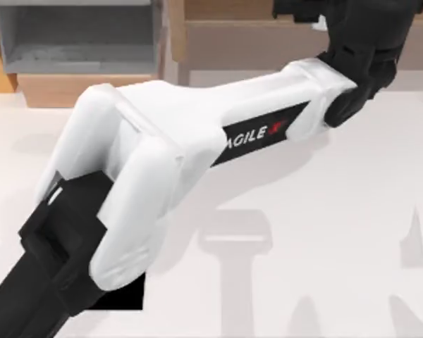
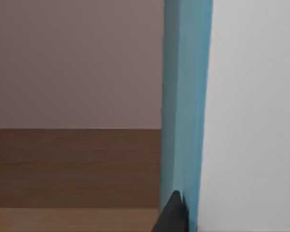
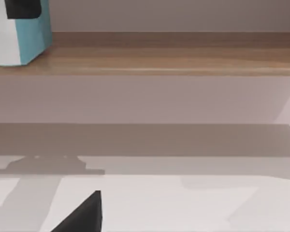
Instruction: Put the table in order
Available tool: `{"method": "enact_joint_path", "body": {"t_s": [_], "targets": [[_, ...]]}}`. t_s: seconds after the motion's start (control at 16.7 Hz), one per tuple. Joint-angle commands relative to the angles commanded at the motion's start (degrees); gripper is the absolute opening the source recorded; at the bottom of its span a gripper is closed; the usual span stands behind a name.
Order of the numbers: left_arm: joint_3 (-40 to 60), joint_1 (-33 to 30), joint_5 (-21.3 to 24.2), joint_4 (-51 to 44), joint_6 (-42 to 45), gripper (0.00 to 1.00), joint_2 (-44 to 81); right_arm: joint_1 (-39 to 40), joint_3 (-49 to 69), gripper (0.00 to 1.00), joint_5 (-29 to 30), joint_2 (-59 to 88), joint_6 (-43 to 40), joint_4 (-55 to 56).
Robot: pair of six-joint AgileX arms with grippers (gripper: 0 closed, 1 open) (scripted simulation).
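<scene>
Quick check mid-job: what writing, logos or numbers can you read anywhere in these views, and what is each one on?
"AGILE X", white letters with a red X, partly cut off at the start, on the black strip along the white left arm in the top view.
No text readable on the teal and white box on the wooden shelf.

Left arm [image 1: 197, 141] stretched diagonally toward far right, wrist raised.

Open room: the white bench [image 1: 338, 211] lies bare on the top view's right.
Obstacle: the left arm [image 1: 169, 155] stretches across the middle toward the wooden shelf [image 1: 268, 35].
Shelf board: a blue-and-white box [image 3: 19, 38] stands on it.
Far left: the drawer [image 1: 77, 42] stands open.
</scene>
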Motion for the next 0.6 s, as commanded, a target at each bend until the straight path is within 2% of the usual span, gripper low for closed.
{"method": "enact_joint_path", "body": {"t_s": [0.42,0.6], "targets": [[-1.54,-0.08,0.00,0.77,0.49,0.00,-0.85,0.00,0.00,1.00,0.00,0.00,0.00,0.00],[-5.00,-0.01,2.50,2.42,3.81,0.00,-3.08,0.00,0.00,1.00,0.00,0.00,0.00,0.00]]}}
